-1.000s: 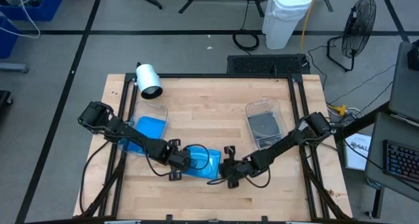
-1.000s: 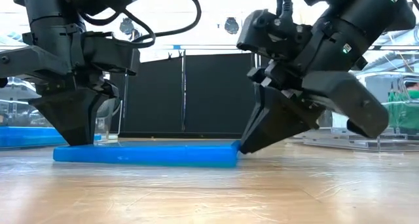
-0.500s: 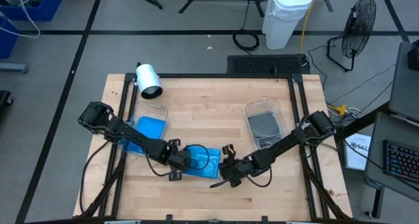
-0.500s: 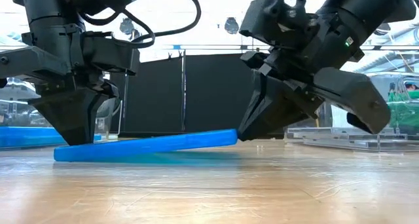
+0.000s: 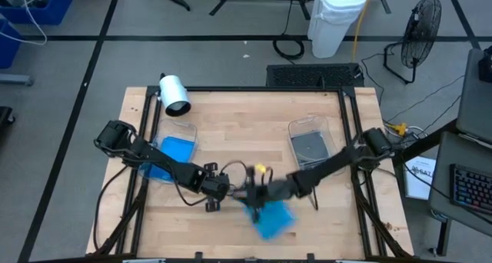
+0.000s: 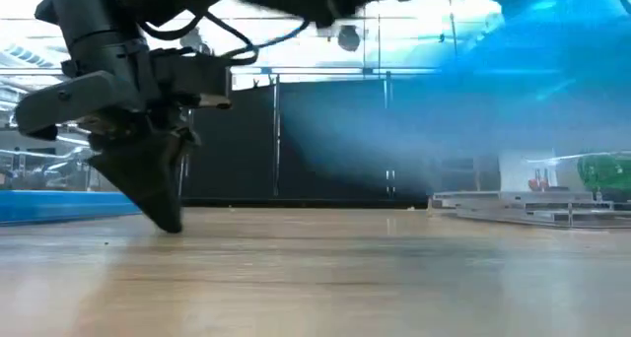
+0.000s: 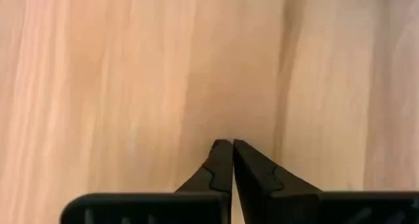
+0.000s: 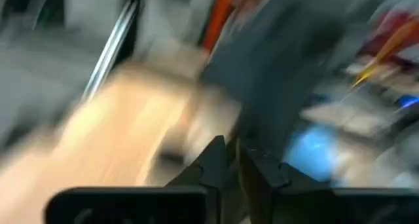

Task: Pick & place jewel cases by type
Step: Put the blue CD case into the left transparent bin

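High view gives me a blurred blue jewel case (image 5: 273, 219) just beside the right hand (image 5: 257, 191), whose grip I cannot tell, the left hand (image 5: 217, 192) pinched empty nearby, so next I judge it needs carrying off.

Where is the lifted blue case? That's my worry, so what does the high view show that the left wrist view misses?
Only the high view: a blurred blue jewel case near the table's front edge, by the right gripper, plus two clear tubs. Only the left wrist view: the left gripper shut on nothing. Both: bare wooden table.
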You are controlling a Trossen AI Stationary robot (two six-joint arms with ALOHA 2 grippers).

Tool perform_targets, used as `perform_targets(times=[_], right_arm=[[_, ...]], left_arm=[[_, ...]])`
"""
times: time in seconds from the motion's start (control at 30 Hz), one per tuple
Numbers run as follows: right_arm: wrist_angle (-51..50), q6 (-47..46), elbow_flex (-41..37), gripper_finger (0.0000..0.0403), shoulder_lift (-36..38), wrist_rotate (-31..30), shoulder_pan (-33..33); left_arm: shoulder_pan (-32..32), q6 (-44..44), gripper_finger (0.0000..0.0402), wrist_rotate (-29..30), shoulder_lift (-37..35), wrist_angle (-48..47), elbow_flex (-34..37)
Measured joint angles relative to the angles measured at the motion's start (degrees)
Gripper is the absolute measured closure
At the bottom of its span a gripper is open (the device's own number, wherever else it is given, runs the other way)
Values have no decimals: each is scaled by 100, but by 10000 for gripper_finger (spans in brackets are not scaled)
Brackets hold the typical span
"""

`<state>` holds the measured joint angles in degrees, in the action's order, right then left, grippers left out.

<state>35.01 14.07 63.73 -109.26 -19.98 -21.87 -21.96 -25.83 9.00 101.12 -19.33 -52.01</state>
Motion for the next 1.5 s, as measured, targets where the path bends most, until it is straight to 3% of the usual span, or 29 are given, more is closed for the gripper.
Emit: perform_targets(times=[0.2,0.37,0.47,0.57,0.73,0.9,1.2,1.33,1.5], right_arm=[[-465,-302,-24,321,28,21,196],[-1315,-599,-96,314,-4,199,135],[-1850,-754,-42,324,464,152,5],[-3186,-1253,-59,337,1096,213,-217],[-5202,-3181,-50,357,2417,522,-724],[-6493,-5380,-81,358,2856,817,-1591],[-7051,-8718,-68,377,2540,1282,-3138],[-7751,-10409,-79,397,2179,1680,-3694],[-7922,-11905,-125,400,1580,2852,-4084]], left_arm=[[25,27,397,-51,7,34,-7],[22,118,379,23,4,49,-2],[18,147,373,113,4,85,0],[18,202,373,139,4,153,7],[20,356,391,185,9,350,17],[24,629,392,220,9,582,20],[18,1673,358,-349,3,2598,15],[13,1711,365,-356,0,2679,15],[20,1650,387,-293,0,2448,15]])
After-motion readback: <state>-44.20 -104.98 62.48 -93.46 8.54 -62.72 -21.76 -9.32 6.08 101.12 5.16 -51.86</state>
